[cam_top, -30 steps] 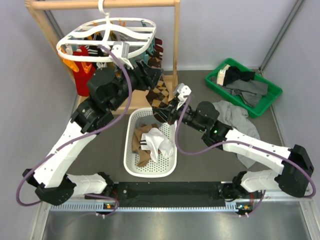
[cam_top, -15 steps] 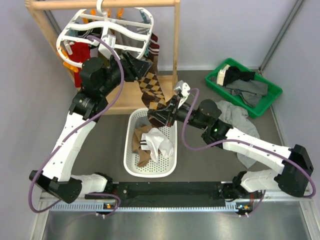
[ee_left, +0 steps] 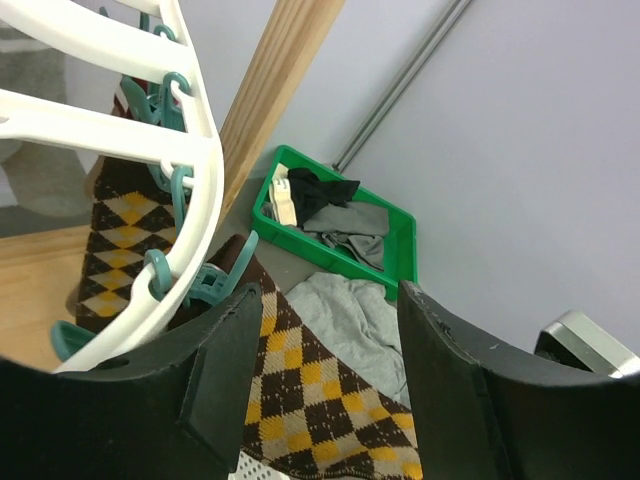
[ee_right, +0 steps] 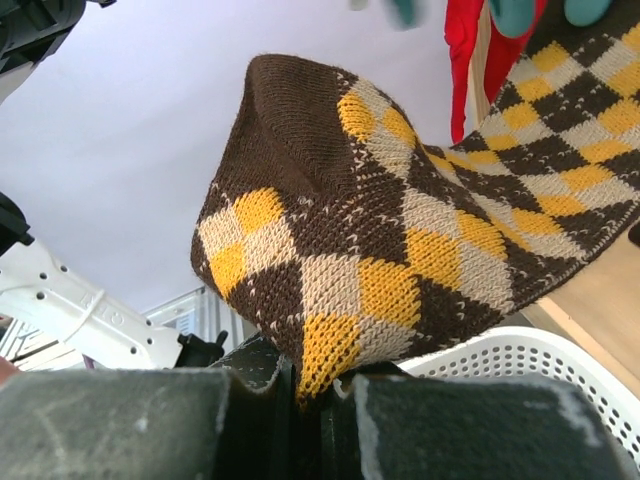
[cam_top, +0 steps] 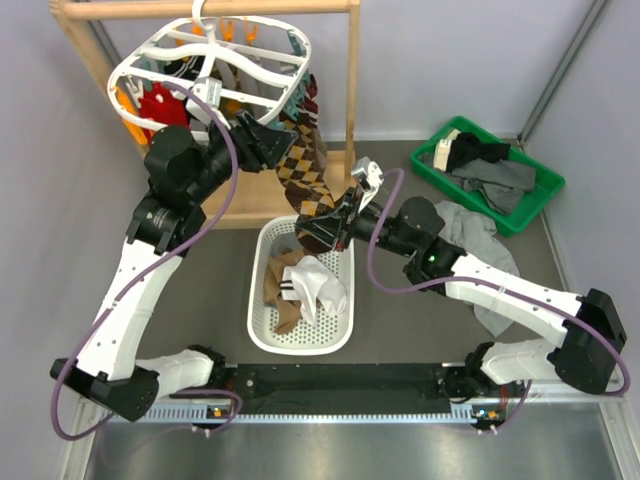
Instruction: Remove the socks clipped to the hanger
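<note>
The dark grey counter [cam_top: 400,330] fills the top view, with pale lilac walls behind it. At 11 o'clock stands a wooden rail stand [cam_top: 352,80], and the white oval hanger [ee_left: 208,190] hangs from it, tilted. A red sock [cam_top: 155,105] is clipped at its 9 o'clock side and a brown-tan argyle sock [cam_top: 305,175] at its 4 o'clock side. At the centre sits a white laundry basket [cam_top: 258,300] holding a white sock [cam_top: 315,280] and a brown one [cam_top: 278,290]. At 2 o'clock lies a green tray [cam_top: 450,186] of dark and grey garments, with a grey garment [cam_top: 470,235] heaped just beside it at 3 o'clock.

The argyle sock stretches down from a teal clip [ee_left: 215,280] toward the basket's far rim. The right end effector [ee_right: 310,390] is clamped tight on its toe end above that rim. The left end effector [ee_left: 330,380] is parted just under the hanger's rim, its near finger [ee_left: 225,380] beside the teal clip, with the sock behind the gap and nothing gripped.
</note>
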`<state>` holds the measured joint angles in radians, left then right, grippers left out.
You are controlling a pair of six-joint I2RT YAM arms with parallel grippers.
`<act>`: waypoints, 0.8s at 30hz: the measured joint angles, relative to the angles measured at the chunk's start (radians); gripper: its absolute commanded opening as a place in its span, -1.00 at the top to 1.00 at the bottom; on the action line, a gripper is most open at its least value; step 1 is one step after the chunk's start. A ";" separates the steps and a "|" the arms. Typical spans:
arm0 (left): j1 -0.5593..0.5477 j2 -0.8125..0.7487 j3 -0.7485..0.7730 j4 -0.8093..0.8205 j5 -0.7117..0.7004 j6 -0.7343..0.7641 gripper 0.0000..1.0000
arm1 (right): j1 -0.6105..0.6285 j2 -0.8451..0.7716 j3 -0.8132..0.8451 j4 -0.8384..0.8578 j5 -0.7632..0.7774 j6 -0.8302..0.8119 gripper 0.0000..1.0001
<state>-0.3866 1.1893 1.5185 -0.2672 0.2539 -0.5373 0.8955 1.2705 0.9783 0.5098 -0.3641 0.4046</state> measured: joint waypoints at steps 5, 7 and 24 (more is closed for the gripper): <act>0.000 -0.018 -0.003 -0.035 -0.011 0.006 -0.23 | 0.000 0.000 0.000 0.000 0.000 0.009 1.00; 0.000 -0.018 -0.003 -0.055 -0.022 0.010 -0.23 | 0.000 0.000 0.000 0.001 0.000 0.014 1.00; 0.000 -0.065 -0.070 -0.056 -0.071 0.034 -0.43 | -0.004 -0.024 0.000 0.029 -0.027 0.069 1.00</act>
<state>-0.3866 1.1244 1.4483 -0.3233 0.1829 -0.5037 0.8917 1.2461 0.9783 0.5392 -0.3912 0.4736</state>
